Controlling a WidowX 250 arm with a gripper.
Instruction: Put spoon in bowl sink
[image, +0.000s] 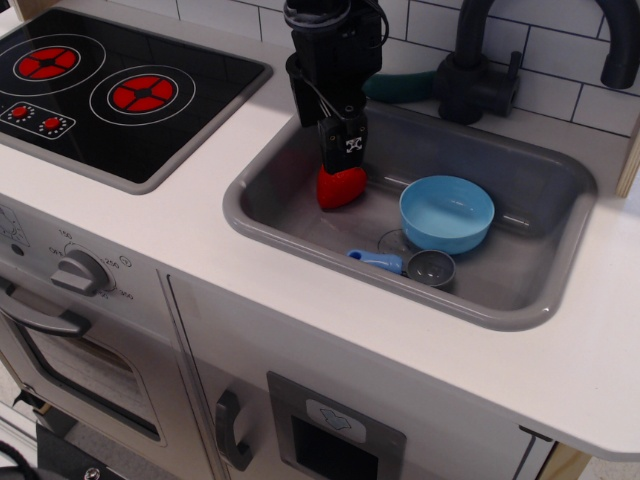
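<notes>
The spoon (405, 265) lies on the floor of the grey sink (300, 232) near the front wall, its light-blue handle pointing left and its dark grey head on the right. The light-blue bowl (446, 213) stands empty just behind it, close to the spoon's head. My gripper (342, 165) hangs over the left part of the sink, pointing down, left of the bowl and spoon. Its tips are right at the top of a red strawberry (341, 188). I see the fingers edge-on, so the gap between them is hidden.
A black tap (480, 70) stands behind the sink, with a teal object (400, 87) beside it. A black hob (120, 90) with red rings is on the white counter to the left. The oven front with a knob (80, 272) is below.
</notes>
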